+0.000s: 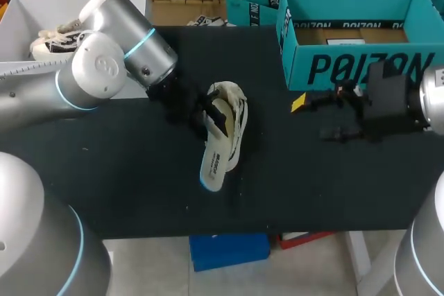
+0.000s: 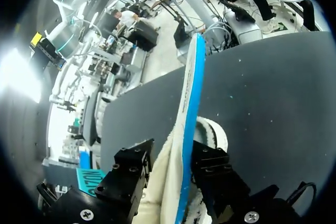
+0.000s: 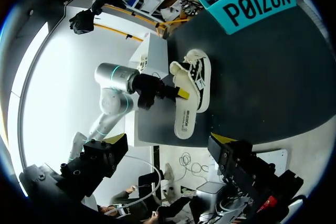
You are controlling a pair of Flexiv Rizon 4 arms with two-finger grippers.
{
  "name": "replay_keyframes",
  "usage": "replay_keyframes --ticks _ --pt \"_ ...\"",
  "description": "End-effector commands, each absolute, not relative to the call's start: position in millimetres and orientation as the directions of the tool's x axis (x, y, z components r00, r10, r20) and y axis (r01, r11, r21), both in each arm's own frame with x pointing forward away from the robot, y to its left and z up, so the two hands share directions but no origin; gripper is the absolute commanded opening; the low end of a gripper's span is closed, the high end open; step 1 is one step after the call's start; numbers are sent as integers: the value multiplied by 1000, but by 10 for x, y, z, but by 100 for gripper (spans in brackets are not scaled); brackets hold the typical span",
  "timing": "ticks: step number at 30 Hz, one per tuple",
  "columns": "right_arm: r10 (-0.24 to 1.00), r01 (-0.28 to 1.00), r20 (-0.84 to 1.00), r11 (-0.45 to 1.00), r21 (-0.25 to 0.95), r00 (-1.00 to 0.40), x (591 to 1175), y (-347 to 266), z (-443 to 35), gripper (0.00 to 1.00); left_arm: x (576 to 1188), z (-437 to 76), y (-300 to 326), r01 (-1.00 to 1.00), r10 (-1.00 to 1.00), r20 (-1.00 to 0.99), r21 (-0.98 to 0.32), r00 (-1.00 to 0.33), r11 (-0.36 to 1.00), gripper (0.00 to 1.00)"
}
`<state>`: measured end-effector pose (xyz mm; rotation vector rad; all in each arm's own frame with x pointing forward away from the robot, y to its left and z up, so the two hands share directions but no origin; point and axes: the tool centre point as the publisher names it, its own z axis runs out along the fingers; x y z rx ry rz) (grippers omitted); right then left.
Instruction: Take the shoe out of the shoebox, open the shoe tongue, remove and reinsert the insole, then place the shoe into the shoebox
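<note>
Your L gripper (image 2: pixel 170 158) is sitting over the middle of the table (image 1: pixel 104 178). Its fingers are pressing from both sides on the insole (image 2: pixel 190 93), which is showing its blue edge. It looks like a real pinch, though fabric is partly hiding the pads. The insole is sticking out of the white shoe (image 1: pixel 234 112), right at that gripper. Your R gripper (image 3: pixel 168 148) is hovering w/ fingers spread wide and nothing between them. It's in front of the teal shoebox (image 1: pixel 361 67), well apart from the shoe.
</note>
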<state>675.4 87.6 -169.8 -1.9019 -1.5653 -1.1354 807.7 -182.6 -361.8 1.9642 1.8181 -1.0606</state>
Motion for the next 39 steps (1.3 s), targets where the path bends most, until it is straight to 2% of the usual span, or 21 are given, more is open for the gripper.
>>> replay_keyframes --ticks 1,3,5,11,17,28,39 --pt "599 947 800 -273 169 30 6754 875 -1694 100 8016 -3604 -1798 944 755 -654 -276 -48 -179 40" --pt "599 947 800 -273 169 30 6754 875 -1694 100 7983 -3597 -1790 942 753 -657 -278 -42 -190 38" --pt "599 947 800 -273 169 30 6754 875 -1694 100 7965 -3595 -1783 941 753 -657 -277 -39 -193 0" --pt "599 947 800 -273 169 30 6754 875 -1694 100 7975 -3621 -1758 926 735 -675 -316 -67 -206 0" --pt "599 947 800 -273 169 30 6754 875 -1694 100 8048 -3654 -1765 854 634 -744 -456 -210 -252 0" --pt "599 947 800 -273 169 30 6754 875 -1694 100 7898 -3453 -1833 792 571 -786 -498 -239 -354 0" --pt "599 947 800 -273 169 30 6754 875 -1694 100 7554 -3288 -1776 780 581 -782 -503 -227 -372 0"
